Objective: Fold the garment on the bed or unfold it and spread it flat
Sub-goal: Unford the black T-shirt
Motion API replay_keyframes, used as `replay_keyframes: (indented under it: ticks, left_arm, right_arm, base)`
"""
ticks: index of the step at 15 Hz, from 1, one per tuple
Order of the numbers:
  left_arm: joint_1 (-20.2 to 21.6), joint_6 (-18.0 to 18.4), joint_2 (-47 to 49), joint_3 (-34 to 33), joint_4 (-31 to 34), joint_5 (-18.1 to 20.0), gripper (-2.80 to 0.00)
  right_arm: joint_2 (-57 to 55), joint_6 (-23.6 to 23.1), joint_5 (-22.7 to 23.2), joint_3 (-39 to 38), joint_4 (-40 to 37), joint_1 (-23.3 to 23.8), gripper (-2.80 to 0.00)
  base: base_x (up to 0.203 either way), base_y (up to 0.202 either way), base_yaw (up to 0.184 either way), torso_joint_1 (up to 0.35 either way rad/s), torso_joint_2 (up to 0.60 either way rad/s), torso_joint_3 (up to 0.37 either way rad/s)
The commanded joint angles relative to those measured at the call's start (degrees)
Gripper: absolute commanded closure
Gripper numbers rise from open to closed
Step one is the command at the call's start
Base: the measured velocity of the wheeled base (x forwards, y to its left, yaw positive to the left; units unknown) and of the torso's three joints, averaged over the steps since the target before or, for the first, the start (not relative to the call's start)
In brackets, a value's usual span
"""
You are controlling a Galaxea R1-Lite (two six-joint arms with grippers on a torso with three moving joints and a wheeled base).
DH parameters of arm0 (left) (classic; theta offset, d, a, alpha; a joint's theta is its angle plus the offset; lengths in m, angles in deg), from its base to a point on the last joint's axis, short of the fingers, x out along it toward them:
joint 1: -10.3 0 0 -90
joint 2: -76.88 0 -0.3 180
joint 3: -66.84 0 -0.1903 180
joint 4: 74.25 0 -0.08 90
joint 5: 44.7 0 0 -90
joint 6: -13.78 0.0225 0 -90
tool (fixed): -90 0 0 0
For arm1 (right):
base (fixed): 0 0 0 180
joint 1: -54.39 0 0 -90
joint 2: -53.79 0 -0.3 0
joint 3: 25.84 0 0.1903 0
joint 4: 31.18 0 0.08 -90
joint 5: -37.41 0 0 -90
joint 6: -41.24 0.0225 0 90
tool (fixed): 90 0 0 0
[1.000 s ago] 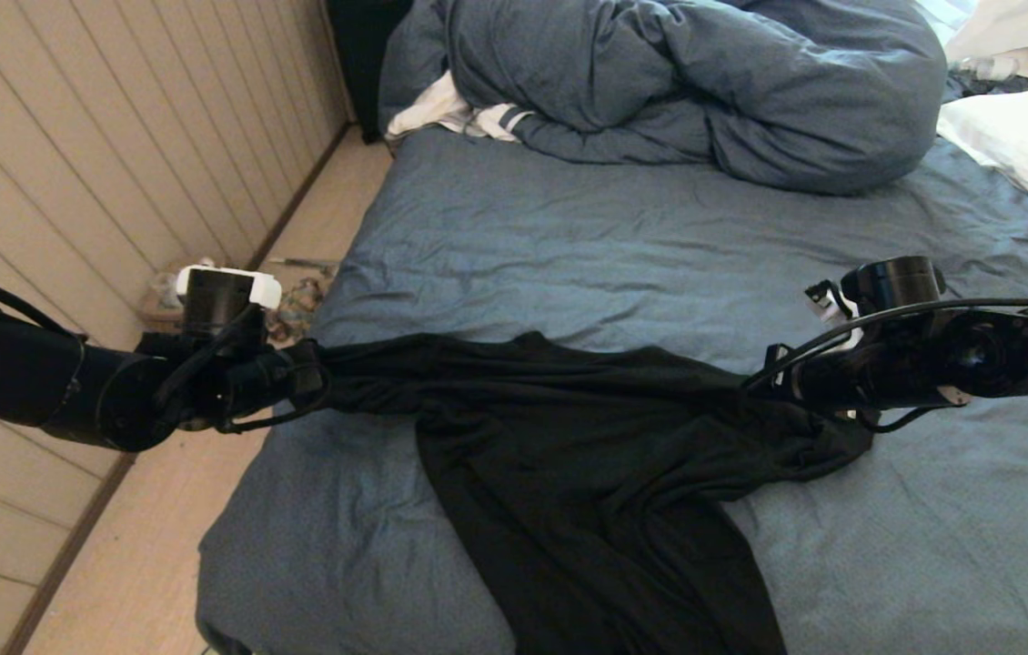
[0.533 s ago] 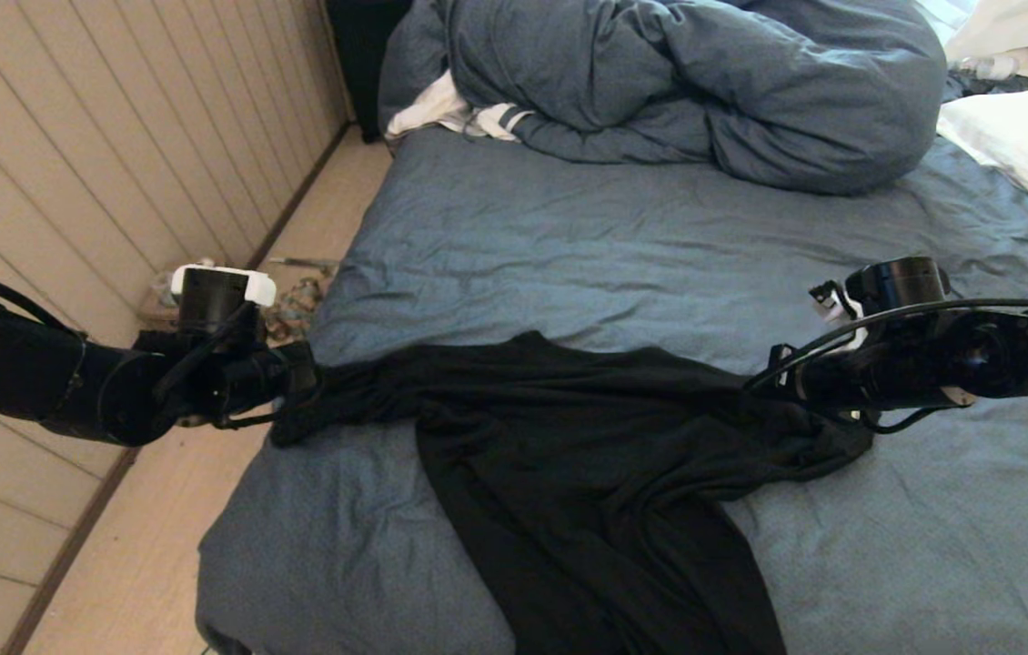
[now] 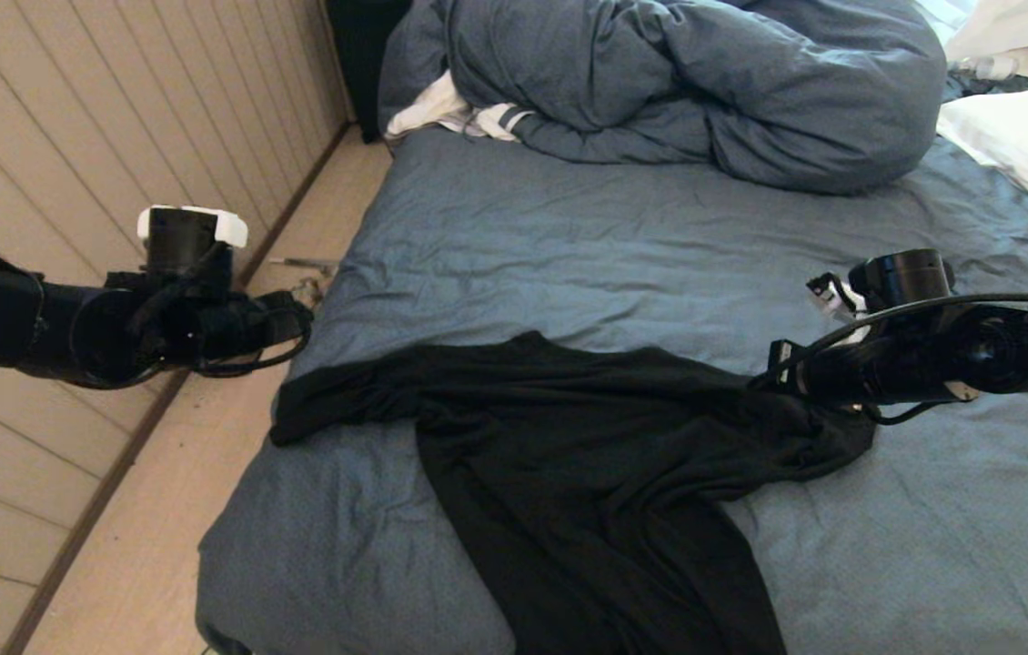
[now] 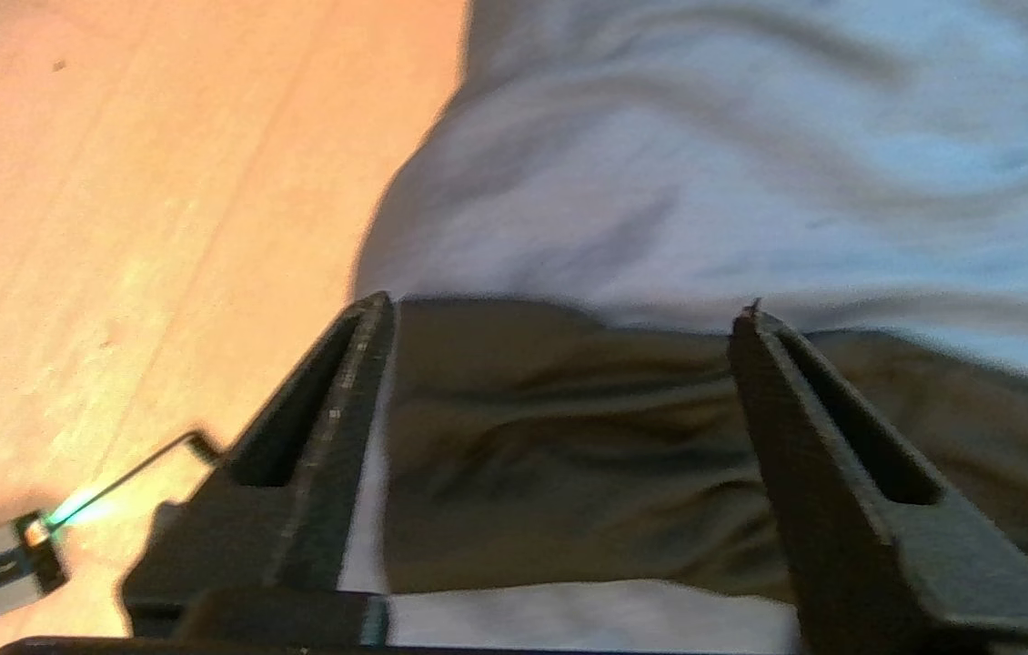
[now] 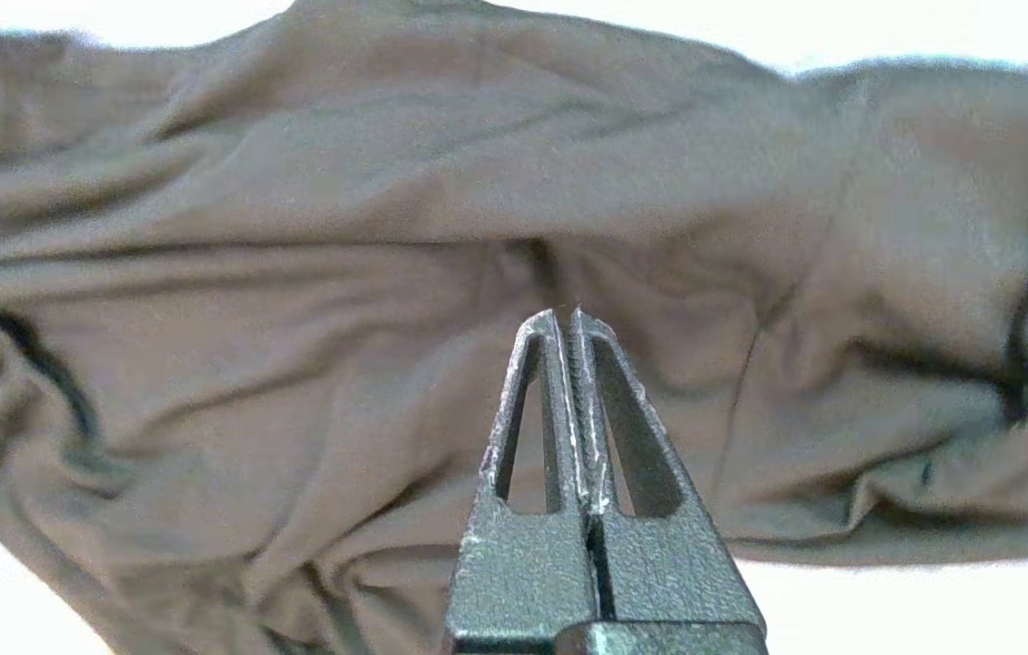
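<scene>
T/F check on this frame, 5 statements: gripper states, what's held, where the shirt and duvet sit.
1. The left gripper is open and holds nothing. True.
2. The right gripper is open. False: its jaws are shut, at the garment.
3. The garment lies neatly folded. False: it is spread out and wrinkled on the bed, its lower part running out of the head view.
4. The left gripper hangs beside the bed's edge, above the floor. True.
5. The duvet covers the garment. False: it is bunched at the far end, apart from it.
</scene>
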Motion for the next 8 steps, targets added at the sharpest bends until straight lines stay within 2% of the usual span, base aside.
replay_keyframes:
  ticks: [1, 2, 4, 6, 7, 8]
  left_arm:
    - [-0.9, -0.2, 1.5, 6.3, 5.4, 1.0, -2.8]
    - [-1.6, -0.4, 2.1, 10.1, 10.3, 2.9, 0.0]
    - [-2.9, -0.7, 2.7, 14.8, 17.5, 9.8, 0.0]
    - [-3.5, -1.2, 2.8, 17.1, 20.6, 18.8, 0.0]
    - [-3.9, -1.6, 2.8, 18.0, 20.8, 21.1, 0.0]
    - [-4.2, -1.7, 3.5, 18.8, 20.5, 21.3, 0.0]
  right_arm:
    - [-0.8, -0.8, 0.1, 1.7, -0.1, -0.5, 0.0]
    - [-1.9, -1.0, 0.1, 3.9, -0.4, -0.8, 0.0]
    - [-2.3, -1.7, -0.1, 6.9, -0.4, -1.3, 0.0]
    - [-3.0, -3.0, -0.2, 11.3, -0.6, -2.7, 0.0]
    - [-4.0, -3.3, -0.3, 13.7, -0.9, -3.7, 0.0]
    - [-5.0, -3.5, -0.3, 16.0, -1.5, -4.9, 0.0]
  base:
    - [0.0, 0.0, 0.0, 0.0, 0.0, 0.0]
    - [0.0, 0.0, 0.0, 0.0, 0.0, 0.0]
    - [0.0, 0.0, 0.0, 0.0, 0.0, 0.0]
    - [0.0, 0.0, 0.0, 0.0, 0.0, 0.0]
    - [0.0, 0.0, 0.0, 0.0, 0.0, 0.0]
    - [0.0, 0.0, 0.0, 0.0, 0.0, 0.0]
